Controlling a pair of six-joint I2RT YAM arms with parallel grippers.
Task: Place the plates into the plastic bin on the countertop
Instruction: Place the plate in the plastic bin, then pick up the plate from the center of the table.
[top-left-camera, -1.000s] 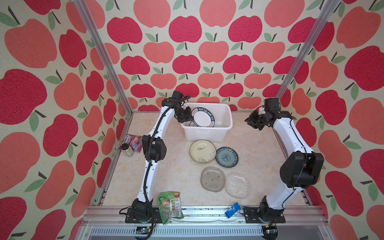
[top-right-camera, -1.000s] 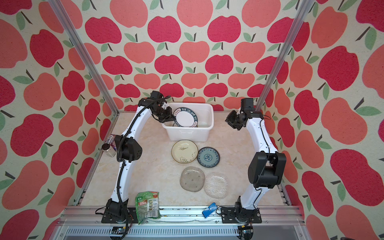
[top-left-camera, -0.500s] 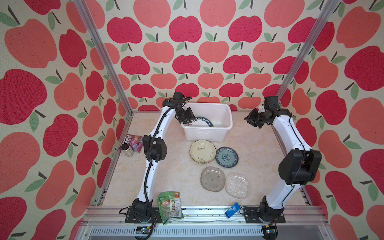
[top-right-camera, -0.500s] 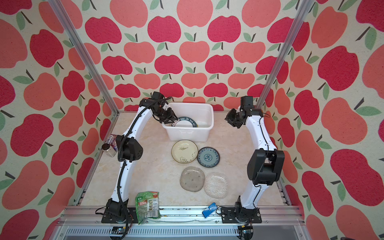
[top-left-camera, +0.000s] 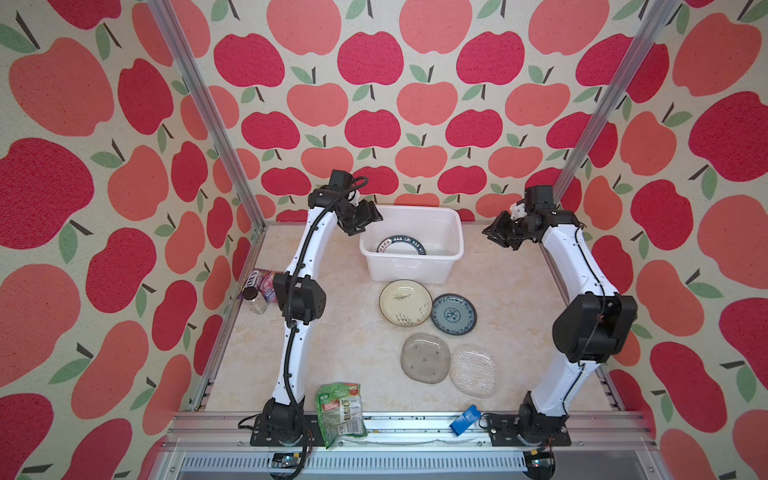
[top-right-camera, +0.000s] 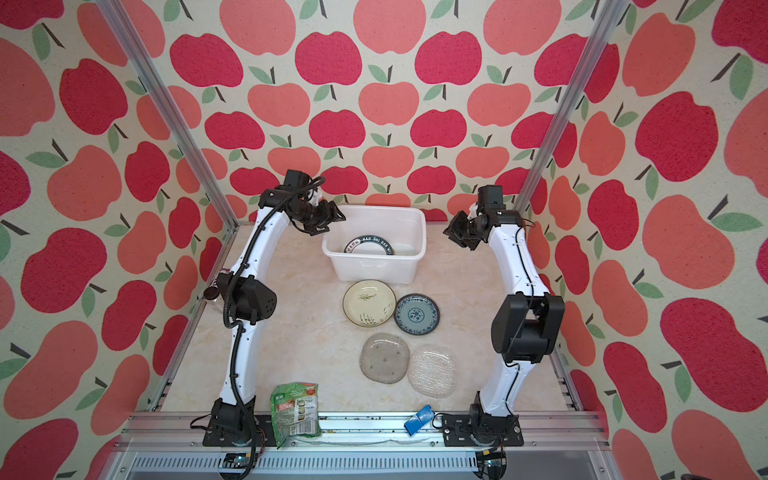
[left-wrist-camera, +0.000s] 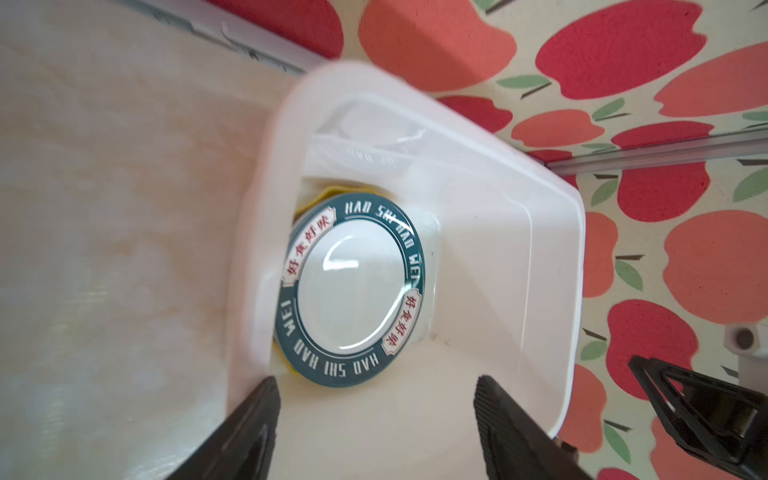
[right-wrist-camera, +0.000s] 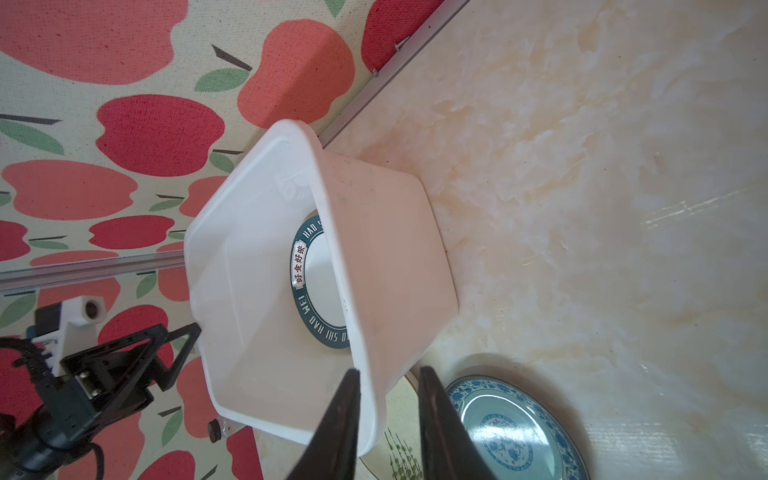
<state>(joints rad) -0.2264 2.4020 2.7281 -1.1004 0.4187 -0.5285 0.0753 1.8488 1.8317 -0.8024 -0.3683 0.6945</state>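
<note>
- The left gripper (top-left-camera: 360, 219) is wide open and has nothing in it; in the left wrist view its two black fingers (left-wrist-camera: 257, 419) stand far apart
- It hangs over the left end of the plastic bin (top-left-camera: 411, 270), which sits just below it on the table (top-left-camera: 349, 340)
- Down inside the bin, under the left gripper, a lettered plate (top-left-camera: 401, 248) lies flat, white with a dark rim, so this one is done
- A bit of a yellow plate (left-wrist-camera: 328, 192) peeks out from under it, so there is a pile in there, but I cannot tell how many plates are in the pile
- Four plates are not in the bin yet; they lie on the table well away from both grippers, closer to the robot's feet than the bin is
- The cream plate (top-left-camera: 405, 302) lies just in front of the bin and is the nearest one to the left gripper
- The grey glass plate (top-left-camera: 425, 358) is farther off from the left gripper, past the cream plate
- The blue patterned plate (top-left-camera: 453, 314) sits right against the cream plate and is the nearest one to the right gripper
- The clear glass plate (top-left-camera: 473, 370) lies right against the grey glass plate, far from both grippers
- The right gripper (top-left-camera: 498, 235) waits off to the right of the bin and does not touch it; it is open only a little and holds nothing
- I think the job is partly done: some plates are in and four are left
- I think the cream plate looks the easiest to get next
</note>
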